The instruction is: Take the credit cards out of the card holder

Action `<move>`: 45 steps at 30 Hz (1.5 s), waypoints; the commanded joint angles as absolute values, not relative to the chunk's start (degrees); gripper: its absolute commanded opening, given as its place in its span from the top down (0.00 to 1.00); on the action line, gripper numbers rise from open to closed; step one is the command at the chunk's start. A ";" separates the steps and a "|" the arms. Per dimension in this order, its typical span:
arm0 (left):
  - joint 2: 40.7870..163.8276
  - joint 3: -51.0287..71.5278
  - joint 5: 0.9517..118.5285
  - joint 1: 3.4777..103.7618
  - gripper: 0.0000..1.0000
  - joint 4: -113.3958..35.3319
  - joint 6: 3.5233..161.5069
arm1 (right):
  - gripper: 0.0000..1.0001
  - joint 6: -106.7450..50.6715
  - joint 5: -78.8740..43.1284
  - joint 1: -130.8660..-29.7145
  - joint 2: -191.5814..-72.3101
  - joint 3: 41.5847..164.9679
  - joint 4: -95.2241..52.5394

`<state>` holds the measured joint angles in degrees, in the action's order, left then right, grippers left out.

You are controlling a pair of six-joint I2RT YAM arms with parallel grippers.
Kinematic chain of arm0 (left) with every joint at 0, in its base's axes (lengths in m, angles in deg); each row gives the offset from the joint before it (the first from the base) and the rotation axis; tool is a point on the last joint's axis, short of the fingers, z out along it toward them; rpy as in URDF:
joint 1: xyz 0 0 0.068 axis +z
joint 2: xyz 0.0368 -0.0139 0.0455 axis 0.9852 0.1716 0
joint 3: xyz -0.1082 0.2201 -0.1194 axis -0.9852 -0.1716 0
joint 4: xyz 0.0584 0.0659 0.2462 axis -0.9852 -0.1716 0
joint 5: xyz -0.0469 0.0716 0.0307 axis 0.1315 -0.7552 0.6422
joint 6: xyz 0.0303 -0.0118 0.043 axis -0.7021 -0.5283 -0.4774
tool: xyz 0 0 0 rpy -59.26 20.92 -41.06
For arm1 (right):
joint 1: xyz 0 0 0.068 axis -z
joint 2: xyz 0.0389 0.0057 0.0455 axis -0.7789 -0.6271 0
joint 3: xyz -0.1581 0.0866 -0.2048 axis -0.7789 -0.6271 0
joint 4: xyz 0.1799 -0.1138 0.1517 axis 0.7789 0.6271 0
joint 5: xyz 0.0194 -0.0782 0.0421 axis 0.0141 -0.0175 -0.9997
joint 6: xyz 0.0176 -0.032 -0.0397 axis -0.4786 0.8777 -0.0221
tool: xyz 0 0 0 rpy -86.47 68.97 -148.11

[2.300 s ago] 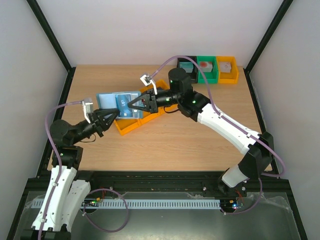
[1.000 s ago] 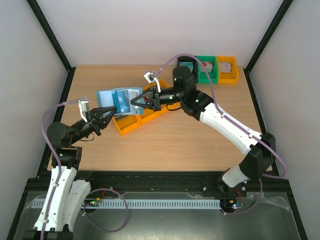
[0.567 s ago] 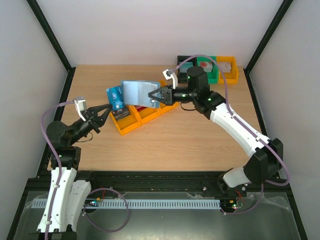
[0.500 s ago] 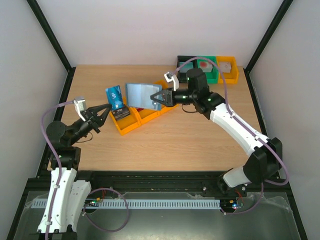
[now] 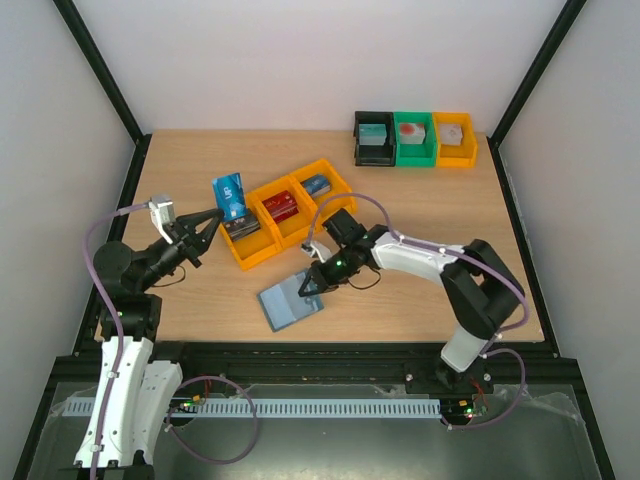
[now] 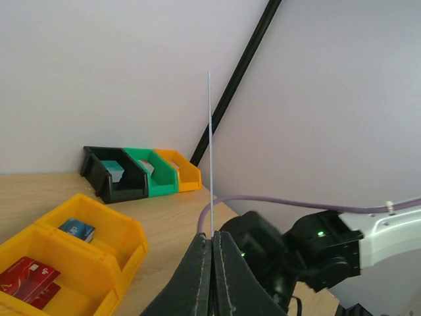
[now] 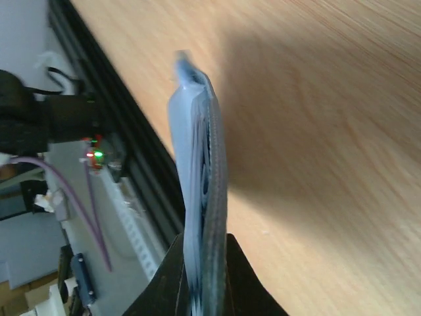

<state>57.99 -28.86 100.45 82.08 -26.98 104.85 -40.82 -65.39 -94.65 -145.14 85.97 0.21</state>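
My left gripper (image 5: pixel 216 213) is shut on a blue credit card (image 5: pixel 229 194), held upright above the left end of the yellow bin row (image 5: pixel 252 258). In the left wrist view the card (image 6: pixel 209 151) shows edge-on as a thin line rising from the shut fingertips (image 6: pixel 212 238). My right gripper (image 5: pixel 313 284) is shut on the light-blue card holder (image 5: pixel 288 303), low over the table near the front edge. The right wrist view shows the holder (image 7: pixel 200 171) edge-on between the fingers. A dark card (image 5: pixel 240 227), a red card (image 5: pixel 281 206) and a blue card (image 5: pixel 316 185) lie in the bin's compartments.
Black (image 5: pixel 374 138), green (image 5: pixel 415 139) and yellow (image 5: pixel 453 138) small bins stand in a row at the back right, each with something inside. The black frame rail (image 5: pixel 300 350) runs just beyond the holder at the table's near edge.
The blue card came out of the holder and stays in my left gripper. My right arm swung the holder away from above the bins and down to the front of the table.
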 commanded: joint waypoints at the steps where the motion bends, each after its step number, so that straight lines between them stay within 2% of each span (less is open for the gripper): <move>1: 57.46 -27.05 100.87 82.32 0.98 -26.95 103.70 | 0.97 -36.05 -61.29 -94.19 -150.18 88.11 5.55; 3: 57.38 -27.05 100.92 82.40 0.98 -27.10 103.55 | 0.82 -35.08 -57.36 -93.89 -152.02 89.43 8.75; 7: 57.24 -27.00 102.12 82.36 0.98 -27.00 103.01 | 0.41 -34.75 -46.84 -90.26 -153.08 92.15 16.21; 8: 57.30 -26.97 102.70 82.39 0.98 -27.03 102.52 | 0.28 -34.82 -43.97 -89.28 -152.43 92.99 17.94; 9: 57.27 -26.95 103.29 82.32 0.98 -27.07 102.10 | 0.10 -34.68 -40.43 -88.71 -151.34 94.27 19.90; 10: 57.20 -26.91 104.10 82.32 0.98 -27.14 101.41 | 0.00 -34.25 -36.33 -88.59 -150.30 96.03 21.67; 13: 57.06 -26.65 107.04 82.23 0.98 -27.32 99.23 | 0.01 -31.84 -31.91 -88.67 -145.84 102.57 25.37; 15: 57.25 -26.28 108.94 82.15 0.98 -26.95 98.71 | 0.01 -29.96 -36.96 -89.05 -141.54 106.33 23.82; 17: 57.47 -25.93 110.73 81.91 0.98 -25.86 99.21 | 0.01 -28.98 -47.29 -89.58 -136.36 108.14 18.06; 20: 57.86 -25.49 112.48 81.72 0.98 -23.62 100.97 | 0.01 -38.92 -63.94 -90.63 -128.89 103.20 -5.17; 22: 58.14 -25.53 113.15 81.66 0.98 -22.09 102.56 | 0.01 -52.45 -66.73 -92.54 -125.52 97.83 -29.25; 24: 58.35 -25.50 113.33 81.61 0.98 -20.77 103.89 | 0.01 -58.89 -66.21 -93.96 -124.98 95.48 -40.94; 25: 58.36 -25.47 113.34 81.55 0.98 -20.36 104.34 | 0.00 -60.15 -65.77 -94.50 -125.55 95.90 -42.69; 30: 58.47 -25.41 113.67 81.45 0.98 -21.00 103.45 | 0.15 -63.67 -65.21 -96.87 -130.36 99.16 -47.72; 33: 58.39 -25.22 113.51 81.44 0.98 -20.85 103.69 | 0.19 -64.63 -66.04 -98.11 -132.27 99.84 -49.01; 39: 58.27 -25.17 113.70 81.44 0.98 -21.43 103.47 | 0.43 -64.70 -66.19 -99.31 -134.28 100.29 -48.87; 45: 58.43 -25.17 113.57 81.45 0.98 -21.42 103.54 | 0.88 -65.17 -66.68 -100.07 -135.72 100.77 -48.75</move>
<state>58.39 -26.83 112.65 81.64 -22.57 103.54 -64.47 -65.21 -99.26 -134.74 99.06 -45.66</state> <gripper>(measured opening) 0.025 0.224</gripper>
